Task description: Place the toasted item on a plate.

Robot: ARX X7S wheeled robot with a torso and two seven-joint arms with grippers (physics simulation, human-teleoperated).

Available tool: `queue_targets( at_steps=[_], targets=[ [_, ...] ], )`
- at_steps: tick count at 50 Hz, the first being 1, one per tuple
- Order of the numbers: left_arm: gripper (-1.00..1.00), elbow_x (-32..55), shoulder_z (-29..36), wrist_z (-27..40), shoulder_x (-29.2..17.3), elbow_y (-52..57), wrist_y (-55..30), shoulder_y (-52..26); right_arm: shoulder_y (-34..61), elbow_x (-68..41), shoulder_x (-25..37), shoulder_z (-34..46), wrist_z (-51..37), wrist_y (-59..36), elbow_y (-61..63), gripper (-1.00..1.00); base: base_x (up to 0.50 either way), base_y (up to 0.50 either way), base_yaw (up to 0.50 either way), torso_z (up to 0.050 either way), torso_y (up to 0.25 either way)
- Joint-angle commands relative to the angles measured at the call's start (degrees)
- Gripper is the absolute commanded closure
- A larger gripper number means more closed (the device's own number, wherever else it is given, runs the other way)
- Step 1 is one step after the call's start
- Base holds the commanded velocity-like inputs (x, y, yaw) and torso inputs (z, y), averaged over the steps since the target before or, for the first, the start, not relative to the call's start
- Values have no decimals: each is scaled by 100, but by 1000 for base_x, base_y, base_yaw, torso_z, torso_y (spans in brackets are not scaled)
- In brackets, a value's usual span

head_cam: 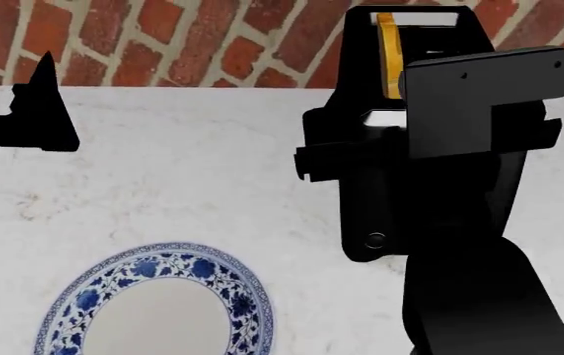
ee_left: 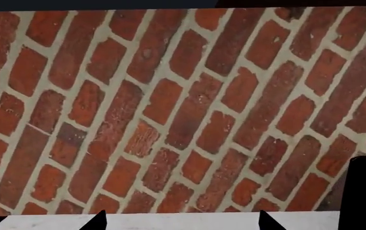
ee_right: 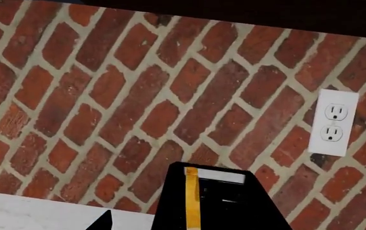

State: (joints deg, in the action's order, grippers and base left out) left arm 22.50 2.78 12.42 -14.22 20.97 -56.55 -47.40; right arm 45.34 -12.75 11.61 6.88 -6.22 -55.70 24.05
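The toast (head_cam: 388, 53) stands up on its edge in the top of the black toaster (head_cam: 361, 185), near the brick wall (head_cam: 213, 41). The plate (head_cam: 247, 296) sits on the white counter (head_cam: 193, 177) in front — well apart from the toaster. The left gripper (head_cam: 40, 92) hangs over the counter, open and holding nothing. The right gripper (ee_right: 106, 221) is up by the toaster, close to the toast — I cannot tell if it is open. A wall plug (ee_right: 333, 122) is on the bricks.
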Motion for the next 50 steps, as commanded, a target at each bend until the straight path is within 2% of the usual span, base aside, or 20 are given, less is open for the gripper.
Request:
queue_targets(
  at_steps=[1, 5, 10, 19, 25, 39, 45, 50],
  targets=[
    [-100, 60, 3, 16, 3, -32, -61, -32, 13, -74, 13, 48, 17, -67, 18, -100, 0, 0, 0, 50, 51],
    [-100, 46, -19, 87, 25, -51, -76, -41, -11, -111, 15, 40, 34, -52, 5, -100, 0, 0, 0, 42, 27],
    [-100, 46, 23, 81, 11, -50, -51, -35, 2, -106, 23, 12, -11, -41, 9, -100, 6, 500, 0, 0, 0],
    [-100, 35, 91, 115, -11, -16, -53, -24, 11, -120, 38, -17, -66, -68, -9, -100, 0, 0, 0, 0, 0],
    [-100, 52, 96, 133, -15, -4, -66, -37, 3, -130, 49, -27, -95, -59, 29, -100, 451, 122, 0, 0, 0],
    [-100, 72, 159, 141, -55, -22, -77, -56, 213, -220, 111, -148, -139, -307, 97, -100, 11, 0, 0, 0, 0],
    [-100, 74, 166, 154, -66, -34, -57, -55, 168, -178, 127, -82, -184, -280, 17, -100, 467, 0, 0, 0, 0],
    [-100, 84, 169, 152, -69, -42, -17, -36, 171, -200, 117, -116, -178, -205, -72, -100, 27, 0, 0, 0, 0]
  ],
)
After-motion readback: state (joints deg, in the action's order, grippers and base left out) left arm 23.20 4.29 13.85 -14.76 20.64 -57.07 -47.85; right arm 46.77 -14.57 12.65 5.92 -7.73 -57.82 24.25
